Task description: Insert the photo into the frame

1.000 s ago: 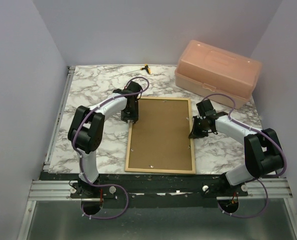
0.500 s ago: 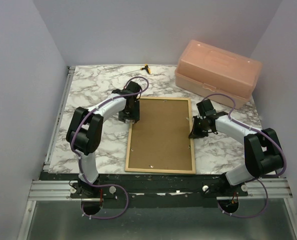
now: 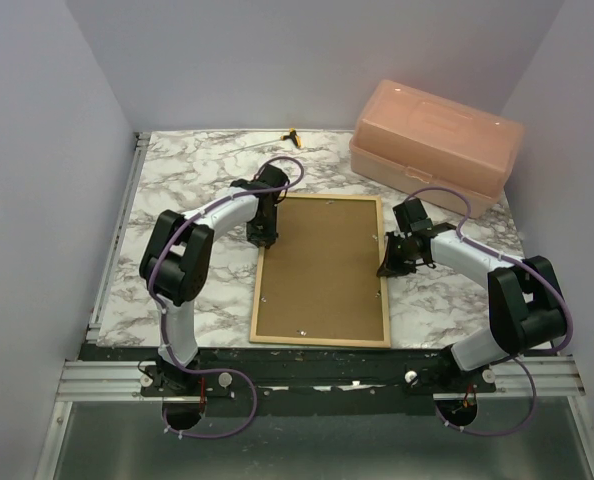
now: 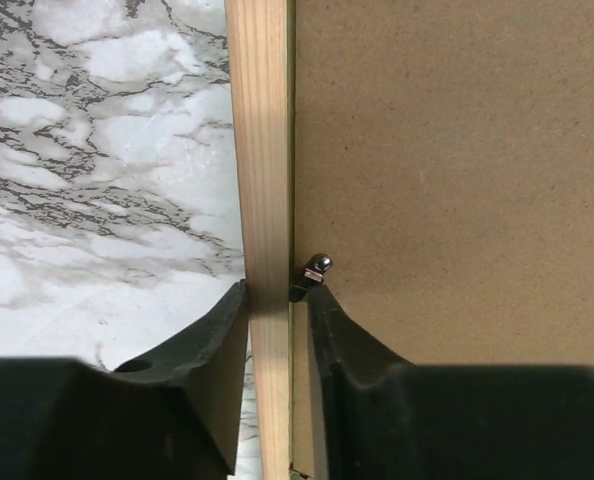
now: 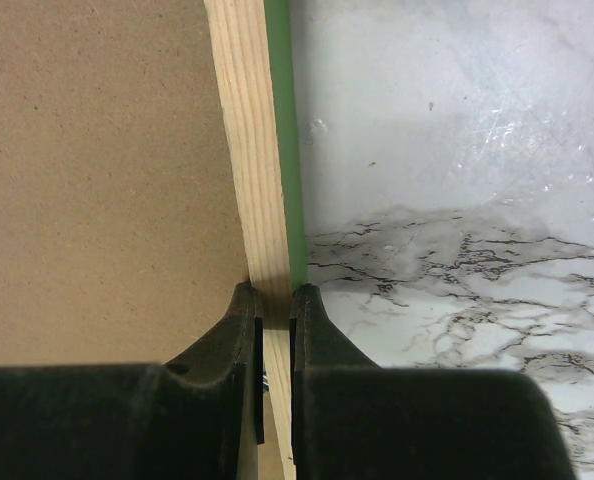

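Face down at the middle of the white-and-grey marbled worktop point(image 3: 177, 190): the large thin-railed rectangular picture frame point(image 3: 320, 342), bare light wood up, long sides running away from the arm bases. Only a sliver of green along the outer edge of its right rail point(image 5: 242, 150), seen by the right wrist camera. Filling the opening, flat and level with the rails: a stiff brown hardboard backing panel point(image 3: 322, 270). On the left rail point(image 4: 262, 150), towards the far end, the left hand point(image 3: 263, 238), fingers a little apart and straddling the wood, one against the outer edge, the other over the hardboard right beside a small shiny metal tab point(image 4: 319, 266); squeezing or merely resting, cannot tell. At the right rail, about midway along, the right hand point(image 3: 387, 268), fingers close together with a strip of wood between them point(image 5: 274, 292); pinching or not, cannot tell. At the far right corner, close beside the frame, a closed translucent pink plastic box point(image 3: 437, 145).
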You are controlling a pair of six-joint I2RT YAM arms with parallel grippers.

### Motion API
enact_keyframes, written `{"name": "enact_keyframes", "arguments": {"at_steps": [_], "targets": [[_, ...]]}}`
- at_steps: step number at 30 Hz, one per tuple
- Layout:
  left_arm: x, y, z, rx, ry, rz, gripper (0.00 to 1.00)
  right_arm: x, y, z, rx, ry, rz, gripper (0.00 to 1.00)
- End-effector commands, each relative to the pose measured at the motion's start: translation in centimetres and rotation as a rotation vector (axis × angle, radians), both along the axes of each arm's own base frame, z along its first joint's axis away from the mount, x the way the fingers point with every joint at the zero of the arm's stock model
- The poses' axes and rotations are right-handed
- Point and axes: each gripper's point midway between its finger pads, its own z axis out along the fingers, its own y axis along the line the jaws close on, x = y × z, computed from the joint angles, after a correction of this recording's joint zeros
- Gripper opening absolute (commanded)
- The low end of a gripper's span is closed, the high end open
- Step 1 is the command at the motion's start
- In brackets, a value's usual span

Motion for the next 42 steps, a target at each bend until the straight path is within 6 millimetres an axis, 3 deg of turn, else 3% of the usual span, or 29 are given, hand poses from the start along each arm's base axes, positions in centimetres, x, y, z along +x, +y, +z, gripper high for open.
{"name": "enact_keyframes", "arguments": {"at_steps": [1,7,13,15,19,24,25,29,33,37,42], "targets": [[0.4,0.9,-1.9,0.054,0.012,0.012,0.16,0.0,0.2,-0.7,0.005,0.026,-0.029,0.0],[0.6,0.7,-1.8,0.044,0.009,0.009,0.0,-0.1,0.2,-0.8,0.006,0.03,-0.028,0.0],[0.5,-0.3,-1.4,-0.033,0.013,-0.008,0.0,-0.1,0.2,-0.5,0.007,0.022,-0.029,0.0],[0.2,-0.6,-0.5,-0.06,-0.001,-0.007,0.13,-0.1,0.1,-0.4,0.005,0.019,-0.029,0.0],[-0.5,-0.6,1.5,-0.097,-0.03,0.0,0.5,-0.2,0.1,-0.5,0.004,0.025,-0.031,0.01],[-1.6,-0.5,2.9,-0.128,-0.039,0.0,0.57,-0.1,0.5,-0.2,0.024,0.023,-0.026,0.08],[-1.8,-0.4,2.9,-0.128,-0.037,0.001,0.57,-0.1,0.6,-0.1,0.03,0.022,-0.024,0.13],[-2.4,-0.4,2.7,-0.159,-0.022,0.007,0.57,0.2,0.9,0.9,0.05,-0.001,-0.017,0.5],[-2.2,-0.4,2.9,-0.222,-0.029,0.025,0.57,0.6,1.3,2.7,0.078,-0.048,-0.007,0.71],[-1.6,-0.2,3.3,-0.27,-0.039,0.047,0.57,1.4,1.3,5.1,0.082,-0.109,-0.005,0.81],[-0.8,0.3,3.8,-0.271,-0.055,0.056,0.57,2.9,2.6,8.0,0.127,-0.177,0.026,0.82]]}}
